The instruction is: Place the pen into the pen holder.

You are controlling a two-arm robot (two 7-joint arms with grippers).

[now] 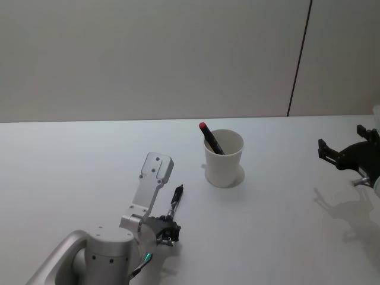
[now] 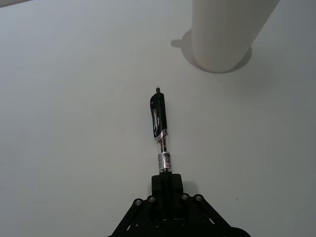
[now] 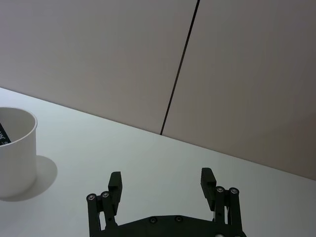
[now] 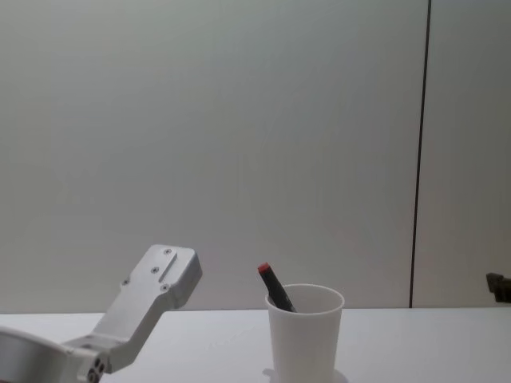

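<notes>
Pen holder [image 1: 224,171] standing upright on table [image 1: 285,237], holding red-capped pen [image 1: 208,134] that is leaning on its rim.
Left gripper [image 2: 167,178] pinching black pen [image 2: 159,118] by one end, fingers pressing together on it.
Black pen sticking straight out ahead of fingertips, pointing toward pen holder, tip stopping short of it; contact with table: cannot tell.
Right gripper [image 3: 161,178] hovering apart on pen holder's other side, fingers spreading wide, gripping nothing.

black-and-clear pen [image 2: 159,129], one end pinched in left gripper [image 2: 166,177], pointed at upright white pen holder [image 1: 224,159] toward the table [image 1: 285,237] far edge; red-capped pen [image 1: 209,135] leaned inside.
</notes>
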